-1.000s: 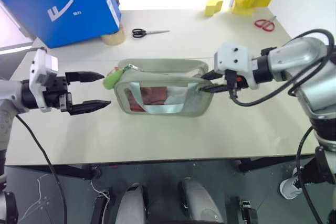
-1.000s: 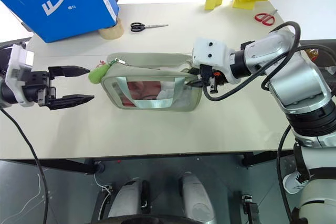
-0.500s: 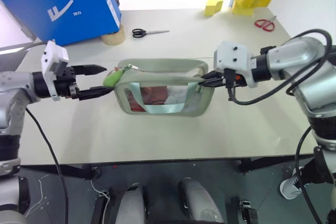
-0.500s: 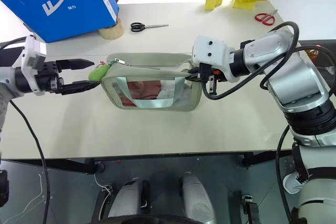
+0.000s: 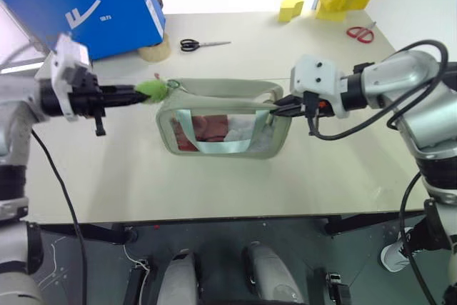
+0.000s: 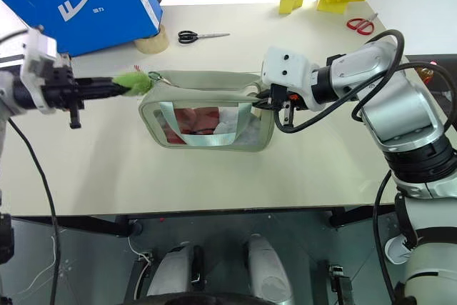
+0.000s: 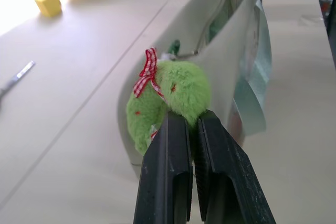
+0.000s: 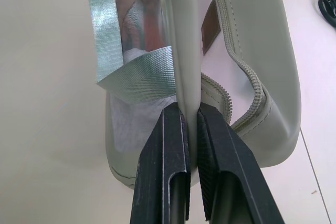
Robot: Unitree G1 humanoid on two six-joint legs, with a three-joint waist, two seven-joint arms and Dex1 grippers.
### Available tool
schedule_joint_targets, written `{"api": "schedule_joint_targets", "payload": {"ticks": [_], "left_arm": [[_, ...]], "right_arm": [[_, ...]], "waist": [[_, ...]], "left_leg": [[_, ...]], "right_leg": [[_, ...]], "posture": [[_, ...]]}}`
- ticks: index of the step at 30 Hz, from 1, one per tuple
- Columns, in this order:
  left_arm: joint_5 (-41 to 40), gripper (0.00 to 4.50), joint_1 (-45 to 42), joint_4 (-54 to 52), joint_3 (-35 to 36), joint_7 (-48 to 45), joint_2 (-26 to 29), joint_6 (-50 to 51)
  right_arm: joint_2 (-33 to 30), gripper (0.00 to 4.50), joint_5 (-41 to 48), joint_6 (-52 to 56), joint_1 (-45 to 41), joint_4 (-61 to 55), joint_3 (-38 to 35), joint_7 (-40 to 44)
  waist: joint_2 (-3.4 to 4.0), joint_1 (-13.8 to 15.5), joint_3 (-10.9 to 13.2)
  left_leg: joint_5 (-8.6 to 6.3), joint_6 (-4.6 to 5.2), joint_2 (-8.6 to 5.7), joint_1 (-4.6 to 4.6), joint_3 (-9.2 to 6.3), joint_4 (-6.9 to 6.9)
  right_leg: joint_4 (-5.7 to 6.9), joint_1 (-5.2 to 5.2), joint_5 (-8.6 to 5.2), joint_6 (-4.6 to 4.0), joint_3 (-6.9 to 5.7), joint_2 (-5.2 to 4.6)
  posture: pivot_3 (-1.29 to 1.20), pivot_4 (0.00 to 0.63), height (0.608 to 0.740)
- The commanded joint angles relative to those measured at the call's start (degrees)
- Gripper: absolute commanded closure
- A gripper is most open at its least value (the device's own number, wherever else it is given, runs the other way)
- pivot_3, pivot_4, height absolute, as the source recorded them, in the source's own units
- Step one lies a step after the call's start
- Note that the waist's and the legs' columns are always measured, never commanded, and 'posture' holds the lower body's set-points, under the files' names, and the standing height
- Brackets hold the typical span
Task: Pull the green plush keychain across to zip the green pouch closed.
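The left gripper (image 7: pixel 191 129) has its fingers (image 7: pixel 168 171) clamped on the green plush keychain (image 7: pixel 176 95), at the left end of the green pouch (image 5: pixel 225 128) in the middle of the surface (image 5: pixel 235 183). The right gripper (image 8: pixel 189 116) has its fingers together on the pouch's front wall at the right end, beside the open zipper (image 8: pixel 247 85).

The grip looks set, so the step in hand is the pull across. It should go well if the plush is drawn steadily rightward along the zipper line, kept low and in line with the teeth so the slider does not jam. The right hand should hold its end firmly as an anchor, keeping the mouth taut. A soft plush may slip, so the squeeze should not ease.
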Motion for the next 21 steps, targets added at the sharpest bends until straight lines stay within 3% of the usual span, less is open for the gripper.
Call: {"api": "schedule_joint_targets", "payload": {"ticks": [1, 11, 21], "left_arm": [[-0.9, 4.47, -5.8, -1.8, -1.3, 1.8, -2.4, 2.6], [4.8, 4.47, -14.7, -3.5, -14.1, 9.7, -20.9, 4.9], [4.5, 4.47, -12.8, -3.7, -12.4, 6.6, -18.4, 3.3]], "right_arm": [[0.6, 4.5, -0.4, -0.8, -0.3, -0.8, 0.2, -0.2], [3.1, 4.5, -1.4, -0.8, -0.9, -0.4, 1.4, -0.5], [3.4, 4.5, -1.6, -1.0, -0.7, -1.0, 1.2, -0.4]], "waist": [[-0.01, 0.2, 0.0], [-0.01, -0.2, 0.0], [0.0, -0.2, 0.0]], "left_leg": [[0.0, 0.0, -0.01, 0.0, 0.0, 0.02], [0.0, 0.0, 0.01, 0.41, -0.05, -0.01], [0.0, -0.01, 0.01, 0.58, -0.01, -0.04]], "right_leg": [[0.01, 0.03, 0.0, 0.0, -0.01, 0.0], [0.07, 0.35, 0.0, 0.01, 0.06, 0.04], [0.2, 0.38, 0.0, 0.01, 0.18, 0.09]], "posture": [[0.0, 0.15, 0.737], [0.0, 0.15, 0.737], [0.0, 0.15, 0.737]]}}
